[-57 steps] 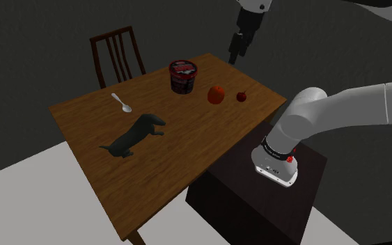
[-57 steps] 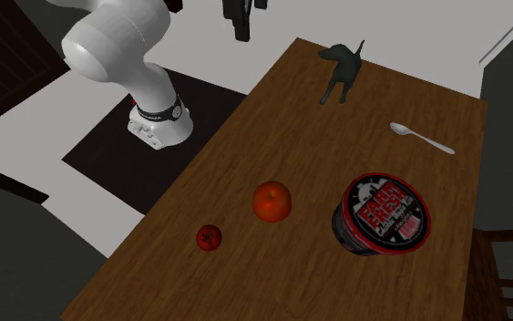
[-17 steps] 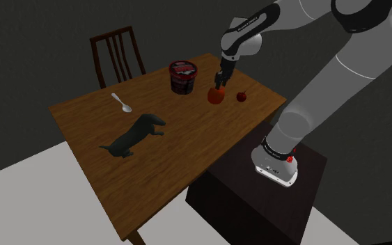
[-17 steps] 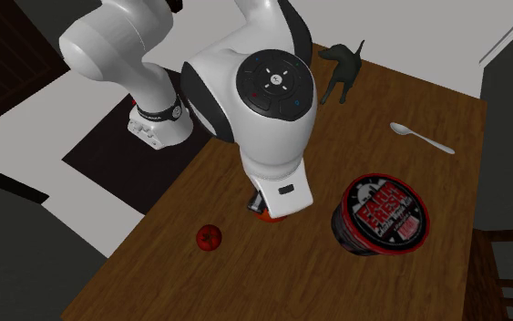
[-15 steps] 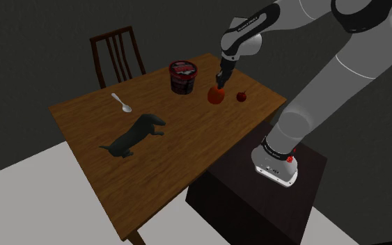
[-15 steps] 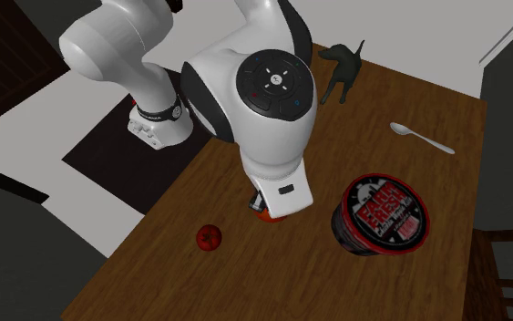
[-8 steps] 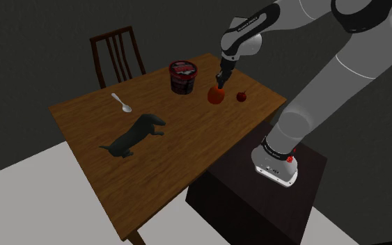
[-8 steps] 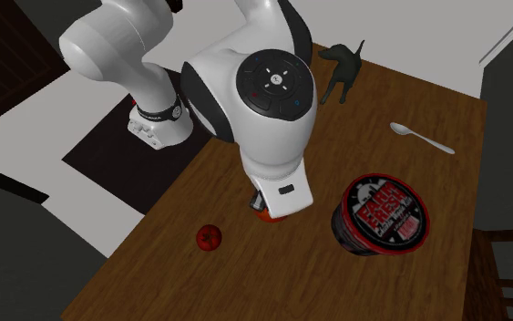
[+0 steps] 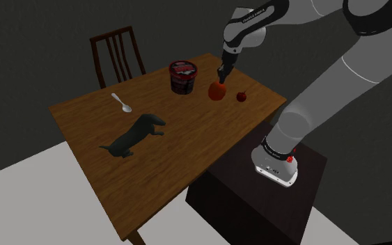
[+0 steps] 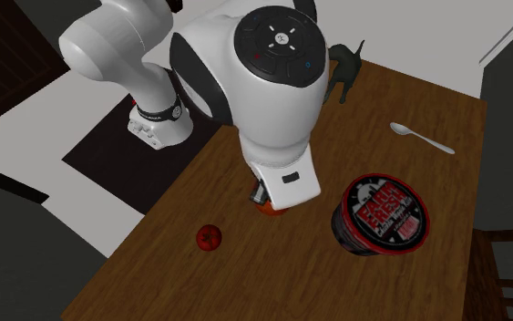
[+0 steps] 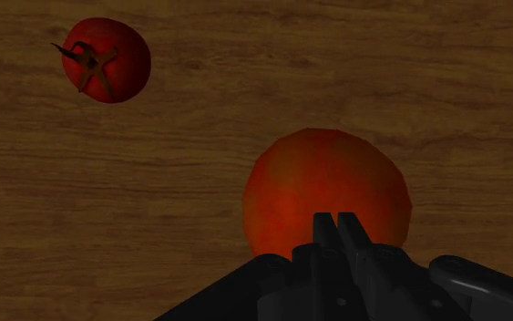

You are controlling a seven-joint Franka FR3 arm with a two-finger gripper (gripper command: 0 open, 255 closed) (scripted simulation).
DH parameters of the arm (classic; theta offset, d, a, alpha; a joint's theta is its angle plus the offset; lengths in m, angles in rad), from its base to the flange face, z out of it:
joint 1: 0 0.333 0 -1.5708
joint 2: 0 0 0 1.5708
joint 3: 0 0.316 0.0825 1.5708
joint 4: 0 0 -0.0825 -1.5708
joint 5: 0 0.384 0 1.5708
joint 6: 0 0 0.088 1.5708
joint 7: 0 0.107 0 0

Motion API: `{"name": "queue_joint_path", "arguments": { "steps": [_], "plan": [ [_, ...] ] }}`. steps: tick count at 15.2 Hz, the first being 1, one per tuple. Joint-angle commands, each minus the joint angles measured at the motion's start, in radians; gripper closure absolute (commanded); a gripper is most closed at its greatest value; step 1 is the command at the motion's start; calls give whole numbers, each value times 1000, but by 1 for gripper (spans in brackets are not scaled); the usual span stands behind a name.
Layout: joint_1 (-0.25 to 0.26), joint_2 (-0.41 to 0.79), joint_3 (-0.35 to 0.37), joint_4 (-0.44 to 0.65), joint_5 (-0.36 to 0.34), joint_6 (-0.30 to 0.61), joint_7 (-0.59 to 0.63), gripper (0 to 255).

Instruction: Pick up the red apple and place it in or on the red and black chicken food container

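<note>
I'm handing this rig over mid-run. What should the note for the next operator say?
Gripper: shut on the apple, fingers nearly together at its top.
Apple: between the container and a smaller red fruit. It seems just off the table, having risen slightly with the hand in the last half second.
Done: reach, grasp, lift begun.
Left: carry the apple to the container, set it in or on it, release.
</note>
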Motion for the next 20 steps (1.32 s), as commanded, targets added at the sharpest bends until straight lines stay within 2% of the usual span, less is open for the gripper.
{"name": "queue_joint_path", "arguments": {
  "steps": [1,20],
  "plan": [
    [-3,-23,1,10,-9,-32,7,255],
    [-12,-149,22,163,-44,-307,56,255]
  ]
}}
